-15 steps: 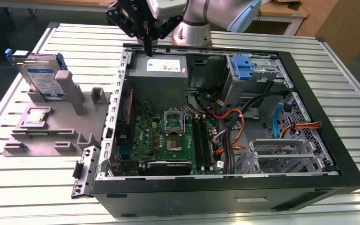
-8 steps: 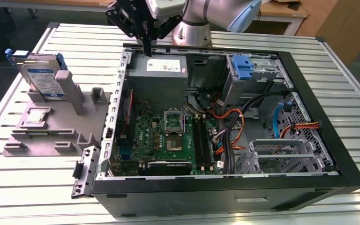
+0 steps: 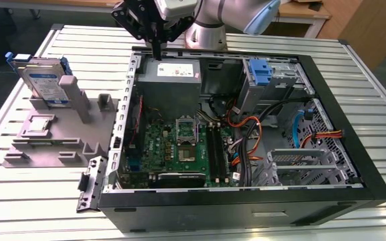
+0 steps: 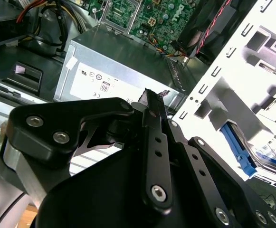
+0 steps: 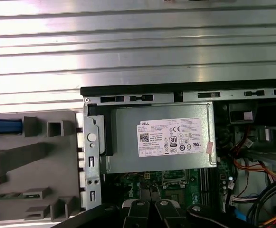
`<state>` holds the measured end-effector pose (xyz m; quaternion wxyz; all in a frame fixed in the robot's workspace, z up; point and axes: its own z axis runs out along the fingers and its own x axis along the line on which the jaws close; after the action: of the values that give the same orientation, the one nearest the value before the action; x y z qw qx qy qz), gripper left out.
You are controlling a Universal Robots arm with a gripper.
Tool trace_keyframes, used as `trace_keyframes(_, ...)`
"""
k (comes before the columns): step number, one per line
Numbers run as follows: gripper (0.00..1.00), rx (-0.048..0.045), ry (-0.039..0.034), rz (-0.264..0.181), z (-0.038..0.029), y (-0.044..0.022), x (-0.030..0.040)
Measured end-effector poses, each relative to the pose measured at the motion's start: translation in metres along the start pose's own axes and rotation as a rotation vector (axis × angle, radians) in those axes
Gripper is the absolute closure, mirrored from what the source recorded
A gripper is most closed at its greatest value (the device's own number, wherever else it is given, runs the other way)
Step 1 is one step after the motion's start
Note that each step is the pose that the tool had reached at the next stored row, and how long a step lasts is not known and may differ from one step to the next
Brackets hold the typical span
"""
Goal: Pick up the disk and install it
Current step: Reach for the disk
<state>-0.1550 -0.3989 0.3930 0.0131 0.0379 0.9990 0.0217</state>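
The disk (image 3: 45,83), a silver drive with a white and blue label in a blue carrier, stands upright in a grey fixture (image 3: 52,143) at the exterior view's left, beside the open computer case (image 3: 247,198). Its blue edge shows in the first wrist view (image 5: 2,127), and the disk (image 4: 263,159) appears again in the second wrist view. My gripper (image 3: 158,53) hangs over the case's far rim, above the grey power-supply box (image 3: 169,75), well apart from the disk. Its black fingers (image 4: 149,102) are together with nothing between them.
Inside the case lie the green motherboard (image 3: 179,145), orange and black cables (image 3: 247,135) and metal drive cages (image 3: 300,160). A bare blue bracket (image 3: 260,70) sits in the far bay. The slatted metal table (image 3: 32,201) surrounds everything; a side latch panel (image 3: 89,186) leans by the case.
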Motion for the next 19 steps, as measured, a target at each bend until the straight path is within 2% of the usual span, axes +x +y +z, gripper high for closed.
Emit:
trace_keyframes(5,0.90,0.0001,0.0001,0.000,0.0000,0.0002,0.0020)
trace_keyframes(9,0.90,0.0002,0.0002,0.000,0.0001,0.0028,0.0028)
trace_keyframes(15,0.90,-0.0001,-0.0001,0.000,0.0004,0.0040,0.0115)
trace_keyframes(19,0.90,0.0001,0.0010,0.000,0.0005,0.0039,0.0118)
